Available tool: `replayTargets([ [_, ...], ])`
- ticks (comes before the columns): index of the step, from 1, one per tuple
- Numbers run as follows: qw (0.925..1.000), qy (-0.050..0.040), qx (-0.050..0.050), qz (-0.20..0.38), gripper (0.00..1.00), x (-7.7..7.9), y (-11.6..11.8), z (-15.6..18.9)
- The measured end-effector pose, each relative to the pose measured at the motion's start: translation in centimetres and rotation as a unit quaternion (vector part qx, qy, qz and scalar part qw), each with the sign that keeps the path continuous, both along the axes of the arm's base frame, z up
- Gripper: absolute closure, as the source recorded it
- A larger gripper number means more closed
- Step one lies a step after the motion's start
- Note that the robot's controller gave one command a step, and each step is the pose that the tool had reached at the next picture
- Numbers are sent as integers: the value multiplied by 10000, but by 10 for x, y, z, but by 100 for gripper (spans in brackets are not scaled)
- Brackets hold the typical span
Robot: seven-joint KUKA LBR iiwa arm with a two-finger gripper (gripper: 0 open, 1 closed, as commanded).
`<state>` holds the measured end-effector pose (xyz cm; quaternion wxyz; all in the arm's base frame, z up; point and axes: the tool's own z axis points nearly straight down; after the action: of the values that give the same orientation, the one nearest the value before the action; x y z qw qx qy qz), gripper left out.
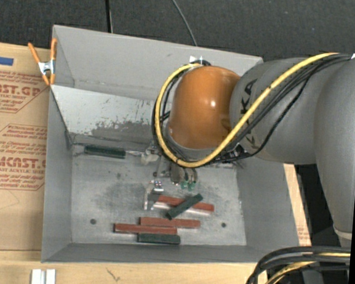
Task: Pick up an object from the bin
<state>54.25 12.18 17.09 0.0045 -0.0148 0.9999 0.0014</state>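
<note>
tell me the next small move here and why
Probably ease straight down a little: the jaws hang at the left end of the red stick, which a dark green stick crosses farther right, so that free end looks easiest to take.

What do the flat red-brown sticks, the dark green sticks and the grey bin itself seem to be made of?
Red-brown sticks: probably matte plastic or painted wood; even colour, no gloss. Dark green sticks: likely the same, dull surface. Grey bin: bare sheet metal, with scratches and worn patches on its wall.
</note>
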Motion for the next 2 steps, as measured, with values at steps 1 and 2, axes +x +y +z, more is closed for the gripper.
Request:
replayTargets([
  [1,9992,26,-17,394,0,-36,-9,-70],
  [2,9978,5,-6,670,100,-40,-24,-91],
])
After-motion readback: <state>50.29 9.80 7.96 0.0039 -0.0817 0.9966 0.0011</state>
